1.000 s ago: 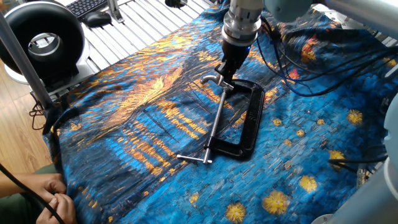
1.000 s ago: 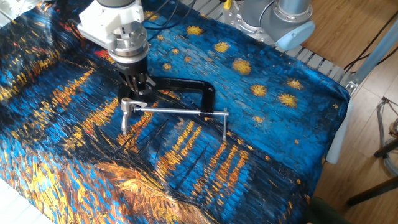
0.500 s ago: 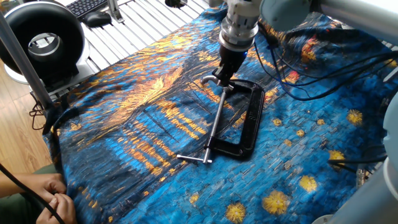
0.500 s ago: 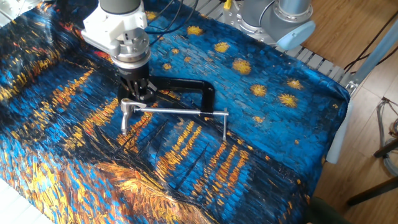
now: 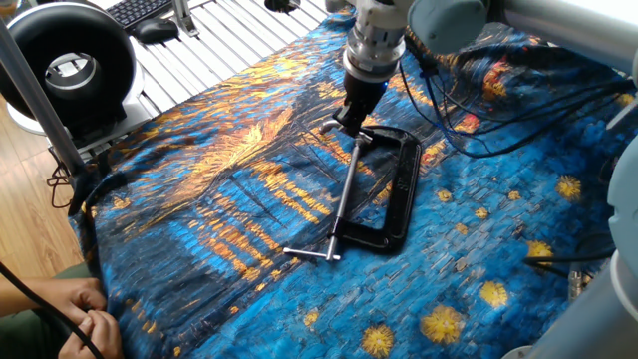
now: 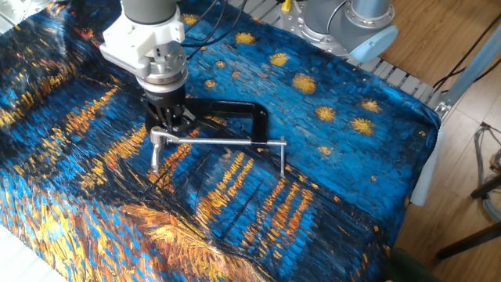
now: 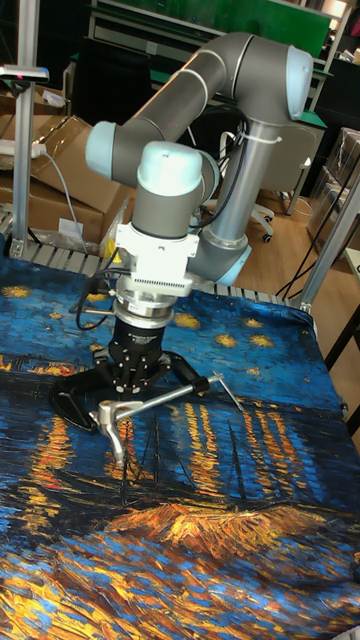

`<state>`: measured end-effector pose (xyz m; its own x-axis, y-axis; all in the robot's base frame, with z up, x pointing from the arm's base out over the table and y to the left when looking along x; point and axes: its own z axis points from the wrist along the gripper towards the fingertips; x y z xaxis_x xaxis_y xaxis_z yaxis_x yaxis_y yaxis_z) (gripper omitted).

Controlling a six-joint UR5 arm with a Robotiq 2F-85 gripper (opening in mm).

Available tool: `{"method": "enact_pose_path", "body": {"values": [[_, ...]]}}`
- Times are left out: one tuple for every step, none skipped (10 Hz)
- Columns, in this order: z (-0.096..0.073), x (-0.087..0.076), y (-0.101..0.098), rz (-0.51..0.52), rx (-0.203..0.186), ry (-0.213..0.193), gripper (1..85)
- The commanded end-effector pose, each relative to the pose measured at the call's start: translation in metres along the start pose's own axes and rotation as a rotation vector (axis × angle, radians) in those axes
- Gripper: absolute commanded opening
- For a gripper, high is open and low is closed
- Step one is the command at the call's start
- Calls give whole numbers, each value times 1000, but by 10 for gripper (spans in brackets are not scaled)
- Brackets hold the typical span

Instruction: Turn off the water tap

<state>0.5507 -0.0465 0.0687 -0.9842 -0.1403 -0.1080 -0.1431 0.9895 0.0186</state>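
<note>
While the gripper (image 6: 169,125) hangs straight down over the tap end of the clamp, its black fingers sit low around the water tap (image 6: 159,141), and appear closed on the hub of that handle; the exact contact is hidden behind the fingers, so a firm grasp is judged, not confirmed.

Compared with one second ago, the wrist has rotated: in the other fixed view the grey flange above the fingers now faces a different way, and the arm's upper body has swung left in the one fixed view. The water tap (image 5: 337,127) has shifted slightly with it, and the whole clamp has crept a little across the cloth, the crossbar (image 6: 282,157) ending marginally left of its former place. Judgement: the turning stroke is under way, but part of the effort is dragging the clamp rather than rotating the handle about the rod (image 6: 223,142). Progress is partial; the unsecured clamp is the main risk.

The water tap (image 7: 112,420) lies at the free end of the long silver rod, its curved arm pointing down toward the cloth, just beside the black C-clamp frame (image 5: 404,189).

The surface (image 6: 329,204) is covered by a blue and orange painted-style cloth with yellow stars, wrinkled in places. Around it: a black round fan (image 5: 68,62), a keyboard (image 5: 145,9), dark cables (image 5: 478,110), cardboard boxes (image 7: 45,190), wooden flooring, and a person's hands (image 5: 85,324) at the lower left corner.
</note>
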Motion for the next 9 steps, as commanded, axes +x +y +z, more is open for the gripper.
{"method": "enact_pose_path", "body": {"values": [[-11,-12,3,-10,-8,-4,13],[-12,-17,0,-25,-7,-16,13],[-13,-23,-1,-39,-13,-36,13],[-13,-28,3,-38,-32,-55,13],[-13,-31,6,-39,-42,-67,13],[-14,-32,10,-33,-57,-70,13],[-13,-33,13,-27,-68,-71,13],[-13,-34,17,-19,-78,-71,13],[-13,-35,20,-11,-81,-70,13]]}}
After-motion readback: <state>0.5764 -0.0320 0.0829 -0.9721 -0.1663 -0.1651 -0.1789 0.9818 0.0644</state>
